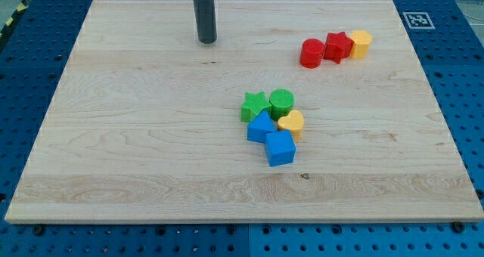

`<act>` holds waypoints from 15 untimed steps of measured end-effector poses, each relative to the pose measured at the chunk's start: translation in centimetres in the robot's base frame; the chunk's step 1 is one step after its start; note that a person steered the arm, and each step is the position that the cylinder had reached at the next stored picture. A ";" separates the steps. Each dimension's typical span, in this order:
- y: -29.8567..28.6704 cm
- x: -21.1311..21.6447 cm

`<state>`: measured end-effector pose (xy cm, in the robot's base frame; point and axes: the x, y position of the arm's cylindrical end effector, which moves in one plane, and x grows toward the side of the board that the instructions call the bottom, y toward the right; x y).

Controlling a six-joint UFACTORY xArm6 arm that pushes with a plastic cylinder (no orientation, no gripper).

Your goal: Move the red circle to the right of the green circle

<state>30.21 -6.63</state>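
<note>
The red circle (311, 53) lies on the wooden board at the view's upper right, touching a red star (337, 46) on its right. The green circle (281, 102) sits near the board's middle, in a cluster of blocks. My tip (206, 40) rests on the board at the view's top, left of centre. It is far to the left of the red circle and up-left of the green circle, touching no block.
A yellow hexagon (361, 43) touches the red star's right side. Around the green circle are a green star (254, 106), a blue triangle (262, 127), a yellow heart (292, 123) and a blue cube (280, 148). The board (113, 136) lies on a blue pegboard.
</note>
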 end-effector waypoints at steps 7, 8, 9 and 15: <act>18.3 3.0; 18.3 4.3; 19.3 5.1; 22.4 6.8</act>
<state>37.03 15.73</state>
